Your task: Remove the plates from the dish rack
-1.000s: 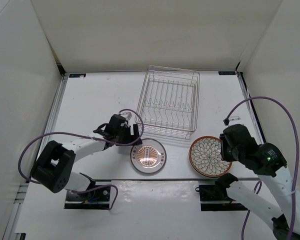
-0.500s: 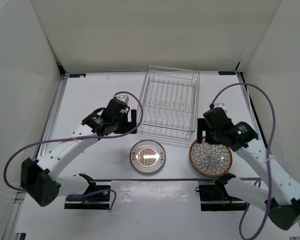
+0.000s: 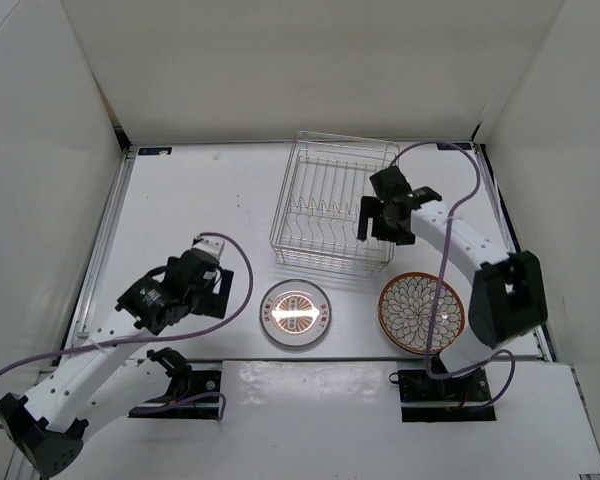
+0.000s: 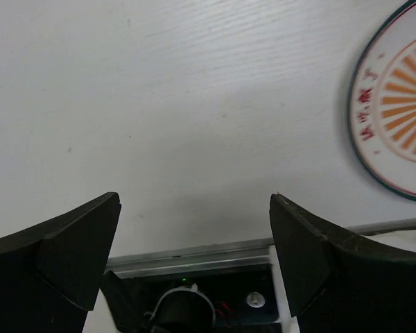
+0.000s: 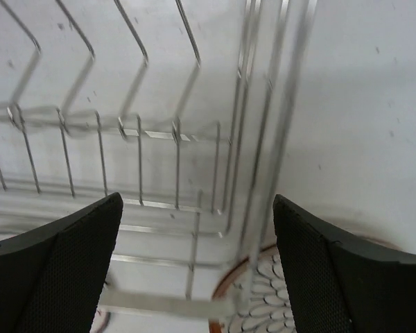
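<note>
We found the smaller plate (image 3: 296, 313) and larger plate (image 3: 421, 313) flat on the table (image 3: 180, 200), apart, just before the dish rack (image 3: 335, 205). The left gripper (image 4: 194, 208) — jaws wide, empty — hung left of the smaller plate; the right gripper (image 5: 197, 205), likewise, over the rack's right side.

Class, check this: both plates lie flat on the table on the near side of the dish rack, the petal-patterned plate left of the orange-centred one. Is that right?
No, the sides are swapped. Both lie flat on the table on the near side of the dish rack, but the petal-patterned plate is right of the orange-centred one; the top external view shows it.
</note>
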Robot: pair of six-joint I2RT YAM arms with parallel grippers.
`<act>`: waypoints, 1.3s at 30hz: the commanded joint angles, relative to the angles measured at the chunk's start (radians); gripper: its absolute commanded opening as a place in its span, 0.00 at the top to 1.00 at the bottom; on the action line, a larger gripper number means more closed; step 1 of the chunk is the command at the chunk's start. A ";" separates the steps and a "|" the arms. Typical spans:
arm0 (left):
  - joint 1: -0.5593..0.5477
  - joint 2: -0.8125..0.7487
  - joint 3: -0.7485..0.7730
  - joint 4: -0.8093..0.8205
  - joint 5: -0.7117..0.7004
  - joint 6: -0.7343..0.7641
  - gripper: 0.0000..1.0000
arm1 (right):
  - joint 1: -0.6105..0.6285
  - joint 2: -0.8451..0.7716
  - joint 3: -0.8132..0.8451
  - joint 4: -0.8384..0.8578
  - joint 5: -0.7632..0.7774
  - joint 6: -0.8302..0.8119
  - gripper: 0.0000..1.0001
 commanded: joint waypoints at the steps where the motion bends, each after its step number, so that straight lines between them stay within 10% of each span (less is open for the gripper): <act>1: 0.002 -0.088 -0.107 0.008 -0.104 0.042 0.00 | -0.030 0.120 0.140 0.040 -0.078 -0.057 0.10; 14: 0.056 -0.100 -0.113 0.038 -0.075 0.045 0.00 | -0.046 0.297 0.155 0.118 -0.102 -0.289 0.20; 25: 0.065 -0.083 -0.112 0.033 -0.072 0.042 0.00 | -0.050 0.320 0.279 0.001 0.103 -0.374 0.10; 39: 0.089 -0.037 -0.107 0.038 -0.087 0.038 0.00 | -0.044 -0.257 0.060 -0.104 0.043 -0.211 0.10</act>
